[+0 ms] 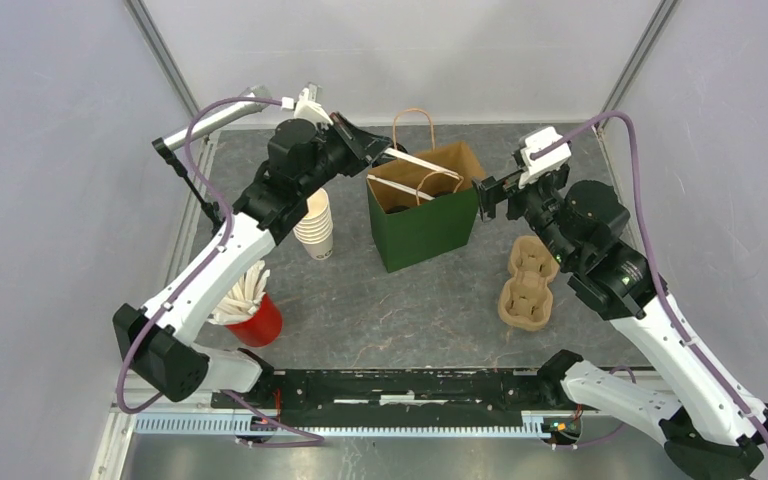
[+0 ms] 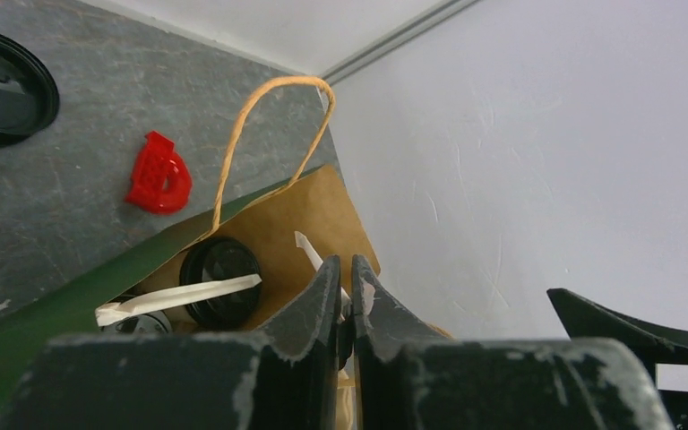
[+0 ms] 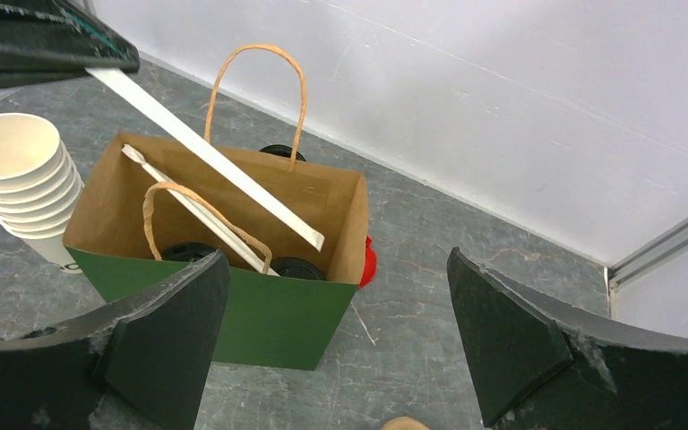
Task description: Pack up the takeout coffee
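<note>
The takeout coffee stands inside the green paper bag point(image 1: 422, 232). Only its black lids show, two point(image 2: 222, 282) in the left wrist view and two point(image 3: 297, 268) point(image 3: 188, 252) in the right wrist view. My left gripper point(image 1: 384, 150) point(image 2: 345, 269) hovers over the bag's back left corner, shut on a white stick point(image 3: 206, 157) point(image 2: 309, 251) that slants down into the bag. A second white stick point(image 3: 199, 212) point(image 2: 179, 298) lies in the bag across the lids. My right gripper point(image 1: 483, 197) point(image 3: 336, 260) is open and empty, just off the bag's right side.
A stack of lidless cream cups point(image 1: 315, 225) point(image 3: 18, 175) stands left of the bag. A red cup of white sticks point(image 1: 252, 315) is at the front left. A cardboard cup carrier point(image 1: 527, 282) lies right of the bag. Behind the bag lie a red piece point(image 2: 159, 175) and a loose black lid point(image 2: 4, 85).
</note>
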{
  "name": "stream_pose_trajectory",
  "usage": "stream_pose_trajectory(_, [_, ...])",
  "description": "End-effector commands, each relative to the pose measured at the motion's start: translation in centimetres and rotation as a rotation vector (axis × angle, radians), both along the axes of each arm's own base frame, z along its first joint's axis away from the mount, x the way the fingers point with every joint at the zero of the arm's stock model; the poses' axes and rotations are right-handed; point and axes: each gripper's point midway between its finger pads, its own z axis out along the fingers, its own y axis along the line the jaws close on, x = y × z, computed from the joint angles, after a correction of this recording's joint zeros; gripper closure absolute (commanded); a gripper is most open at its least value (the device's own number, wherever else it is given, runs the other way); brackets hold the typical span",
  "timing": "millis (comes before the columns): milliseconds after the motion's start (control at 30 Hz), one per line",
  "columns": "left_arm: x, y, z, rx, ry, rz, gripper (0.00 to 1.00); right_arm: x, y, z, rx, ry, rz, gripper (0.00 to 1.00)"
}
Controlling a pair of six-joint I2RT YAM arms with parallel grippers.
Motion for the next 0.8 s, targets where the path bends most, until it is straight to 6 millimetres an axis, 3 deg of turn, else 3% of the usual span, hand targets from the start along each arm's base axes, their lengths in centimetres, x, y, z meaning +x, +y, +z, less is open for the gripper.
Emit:
stream_pose_trajectory(0, [0.0, -2.1, -0.8, -0.099, 0.021, -0.087, 0.8, 0.3, -0.4, 1.7, 0.033, -0.004, -0.035, 0.02])
stream_pose_trajectory(100, [0.2, -2.4, -1.9, -0.065, 0.028, -0.103, 0.76, 0.5, -0.2, 1.5, 0.034, 0.023, -0.037, 0.02])
stream_pose_trajectory(167, [0.1, -2.0, -1.5, -0.026, 0.003, -0.095, 0.71, 0.5, -0.2, 1.6, 0.042, 0.037, -0.04, 0.02])
stream_pose_trajectory(267, [0.1, -0.5, -0.8, 0.071, -0.034, -0.061, 0.46, 0.4, -0.2, 1.1, 0.045, 0.054, -0.042, 0.02])
stream_pose_trajectory(400, [-0.1, 2.8, 0.9, 0.219, -0.071, 0.008, 0.23, 0.5, -0.1, 0.2, 0.042, 0.084, -0.049, 0.02])
stream_pose_trajectory(433, [-0.3, 3.7, 1.2, 0.268, -0.083, 0.026, 0.02, 0.6, 0.0, -0.1, 0.041, 0.095, -0.046, 0.02])
stream_pose_trajectory(567, [-1.9, 6.7, 4.3, 0.422, -0.176, 0.062, 0.0, 1.0, 1.2, -0.9, 0.075, 0.159, -0.032, 0.02])
stream_pose_trajectory(767, [-6.3, 10.1, 6.5, 0.554, -0.288, 0.049, 0.0, 0.7, 2.8, -0.8, 0.176, 0.184, 0.03, 0.02])
